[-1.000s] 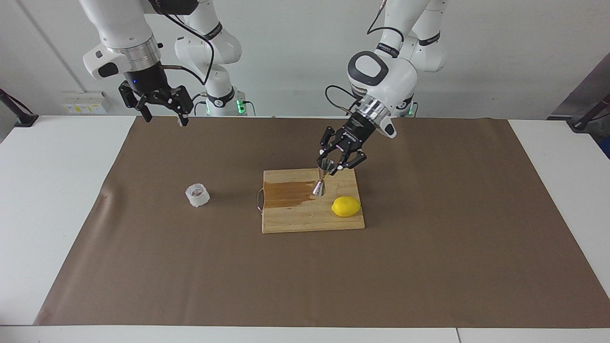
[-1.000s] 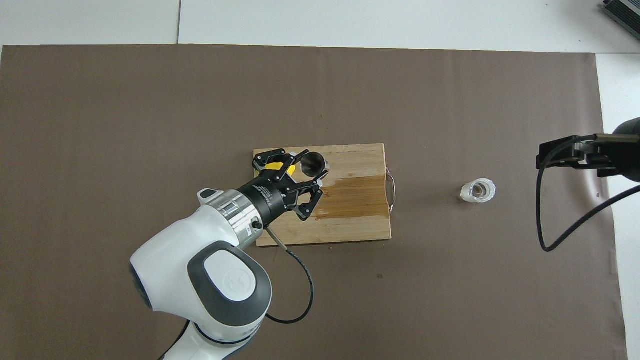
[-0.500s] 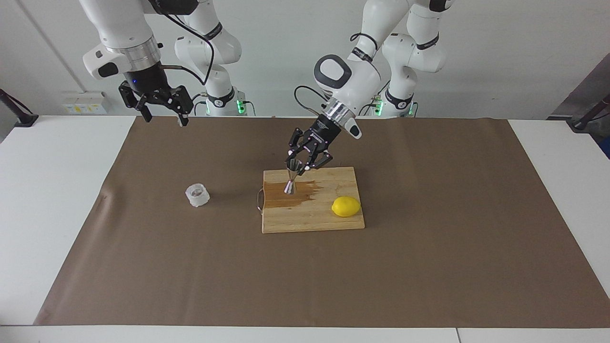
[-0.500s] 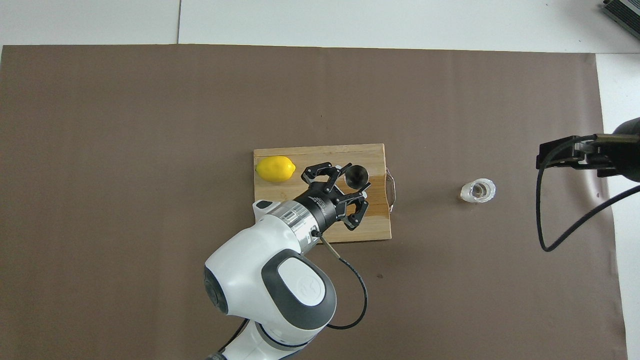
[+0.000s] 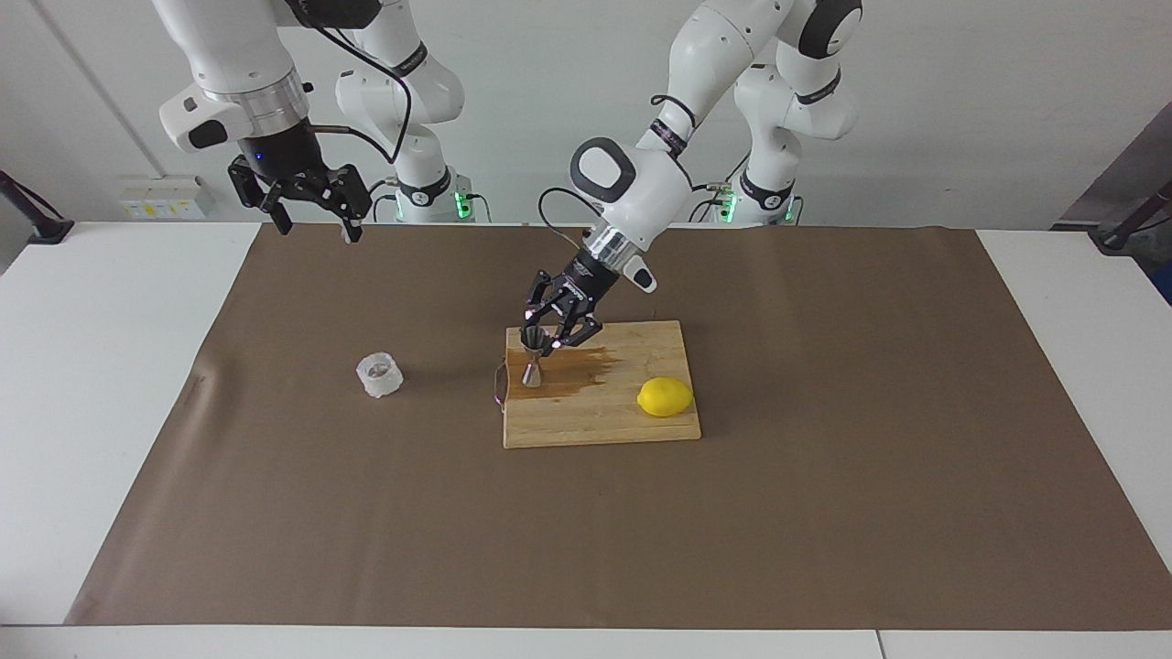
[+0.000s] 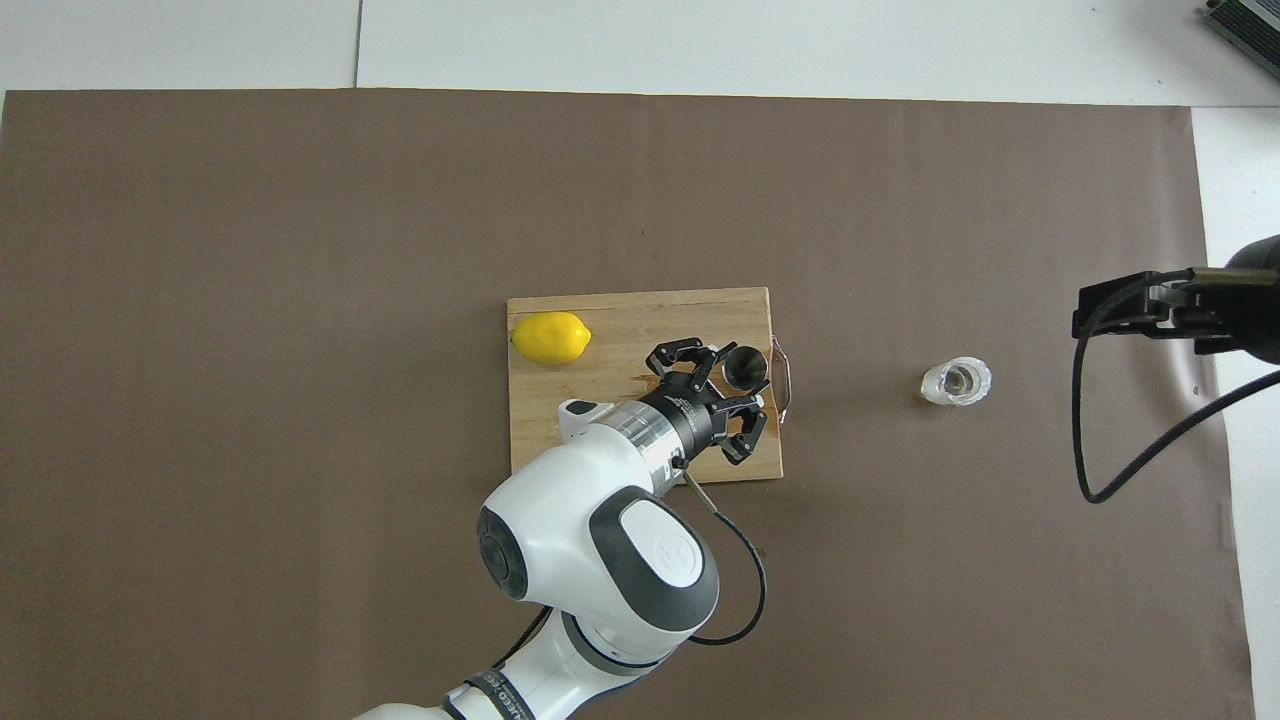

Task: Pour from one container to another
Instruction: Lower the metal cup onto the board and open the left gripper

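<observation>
the left gripper (image 5: 548, 337) pinches the rim of the metal jigger (image 5: 532, 360), which stands upright over the handle end of the cutting board (image 5: 600, 423), above a wet stain, likely to be set down on the board. the glass tumbler (image 5: 379, 375) sits on the brown mat toward the right arm's end, well apart. the right gripper (image 5: 309, 203) waits with fingers spread, above the mat's edge. the overhead view shows the jigger's open mouth (image 6: 745, 366); the facing view shows its narrow waist. a lemon (image 5: 665, 397) rests on the board.
</observation>
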{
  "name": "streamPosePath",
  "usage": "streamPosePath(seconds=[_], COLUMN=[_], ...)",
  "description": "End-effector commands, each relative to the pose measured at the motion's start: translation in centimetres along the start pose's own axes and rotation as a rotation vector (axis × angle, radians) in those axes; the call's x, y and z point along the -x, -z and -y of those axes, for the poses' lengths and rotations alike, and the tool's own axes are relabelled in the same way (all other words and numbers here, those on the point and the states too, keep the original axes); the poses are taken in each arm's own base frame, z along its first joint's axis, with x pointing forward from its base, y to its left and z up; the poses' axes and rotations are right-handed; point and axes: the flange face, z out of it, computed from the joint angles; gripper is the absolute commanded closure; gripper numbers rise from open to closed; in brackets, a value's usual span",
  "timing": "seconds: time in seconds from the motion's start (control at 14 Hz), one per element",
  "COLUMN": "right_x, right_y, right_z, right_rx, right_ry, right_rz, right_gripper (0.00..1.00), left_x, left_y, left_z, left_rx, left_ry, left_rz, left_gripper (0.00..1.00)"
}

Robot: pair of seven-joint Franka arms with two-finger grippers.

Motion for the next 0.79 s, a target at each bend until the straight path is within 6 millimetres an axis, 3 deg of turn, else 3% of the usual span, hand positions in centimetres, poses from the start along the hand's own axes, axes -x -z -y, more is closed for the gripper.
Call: streamPosePath(seconds=[0.0, 0.14, 0.36, 0.43, 0.57, 0.71], right_x=[0.56, 0.57, 0.72, 0.67, 0.65, 0.7], right_y=[0.17, 0.09, 0.2, 0.19, 0.06, -0.06], right_z=[-0.52, -0.61, -1.3, -1.21, -1.12, -0.8], right_rx=[-0.023, -0.023, -0.019, -0.02, -0.021, -0.02], right_ry=[0.008, 0.008, -0.004, -0.003, 0.0, 0.008], right_rz=[0.01, 0.013, 0.022, 0.017, 0.013, 0.014], right_gripper=[0.0, 0.0, 0.0, 0.0, 0.0, 0.0], left_x=[0.27, 0.23, 0.16, 0.16, 0.09, -0.15], left_y=[-0.44, -0.46, -0.48, -0.48, -0.48, -0.48], left_z=[0.76, 0.76, 0.76, 0.76, 0.83, 0.81], left_rx=[0.022, 0.022, 0.022, 0.022, 0.024, 0.027], left_ry=[-0.015, -0.018, -0.028, -0.028, -0.03, -0.029], left_rz=[0.0, -0.002, -0.004, -0.004, -0.006, -0.011], left_gripper=[1.0, 0.99, 0.84, 0.73, 0.61, 0.33])
